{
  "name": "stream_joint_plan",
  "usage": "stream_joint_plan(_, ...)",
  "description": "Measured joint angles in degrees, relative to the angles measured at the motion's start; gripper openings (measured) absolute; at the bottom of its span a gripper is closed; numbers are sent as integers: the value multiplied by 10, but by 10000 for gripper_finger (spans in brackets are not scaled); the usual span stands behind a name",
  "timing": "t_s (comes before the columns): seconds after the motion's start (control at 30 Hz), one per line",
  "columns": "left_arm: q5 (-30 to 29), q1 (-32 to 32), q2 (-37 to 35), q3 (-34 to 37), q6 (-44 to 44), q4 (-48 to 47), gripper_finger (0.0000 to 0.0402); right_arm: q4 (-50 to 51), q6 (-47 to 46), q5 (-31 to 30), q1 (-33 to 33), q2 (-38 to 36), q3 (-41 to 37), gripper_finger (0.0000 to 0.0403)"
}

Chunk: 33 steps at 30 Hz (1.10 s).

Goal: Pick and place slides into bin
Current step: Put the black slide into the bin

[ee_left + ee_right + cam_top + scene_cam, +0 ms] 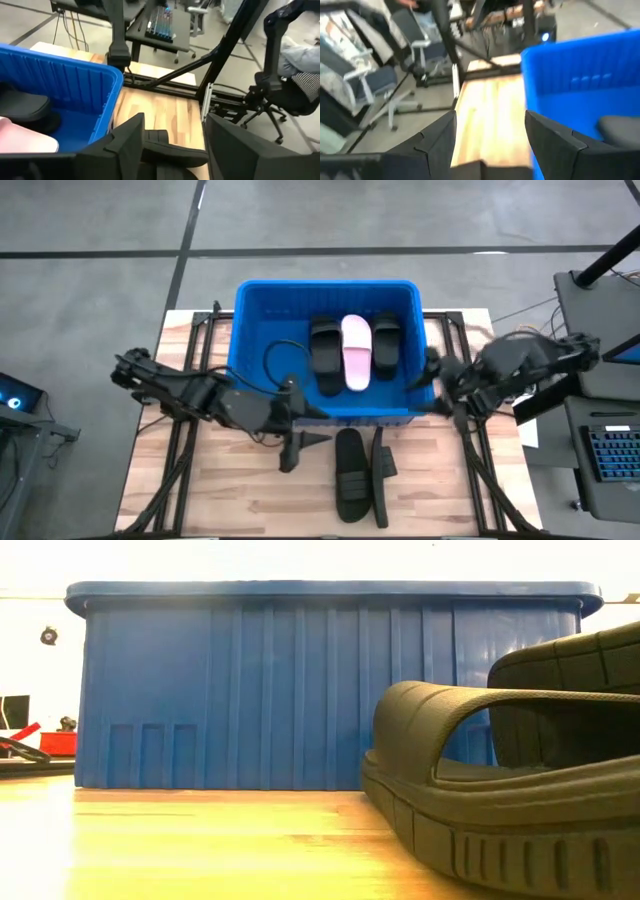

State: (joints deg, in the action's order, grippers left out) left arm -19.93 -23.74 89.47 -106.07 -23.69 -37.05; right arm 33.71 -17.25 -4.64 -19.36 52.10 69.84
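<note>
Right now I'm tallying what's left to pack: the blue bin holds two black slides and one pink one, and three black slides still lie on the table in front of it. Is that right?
Not quite. The high view shows only two black slides on the table, not three. The rest holds: the blue bin contains two black slides with the pink one between them.

Two dark arms reach inward from opposite sides. The left gripper [300, 442] points toward the middle, its jaws parted with a clear gap. The right gripper [436, 385] also faces inward, jaws partly open, holding nothing.
</note>
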Motion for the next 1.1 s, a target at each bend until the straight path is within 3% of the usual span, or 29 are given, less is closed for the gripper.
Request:
stream_joint_plan(0.13, 0, 0, -26, 6, 0, -1, 168, -1, -31, -50, -69, 49, 0, 226)
stream_joint_plan(0.33, 1, -1, -47, 7, -1, -38, 149, 9, -92, -194, -185, 105, 0, 226)
stream_joint_plan(0.6, 2, 0, -50, 7, -15, -56, 144, 119, -338, -363, -347, 182, 0, 226)
stream_joint_plan(0.87, 2, 0, -44, 8, -15, -55, 143, 170, -529, -400, -424, 296, 0, 226)
stream_joint_plan(1.1, 2, 0, -44, 8, -29, -55, 143, 176, -573, -400, -426, 393, 0, 226)
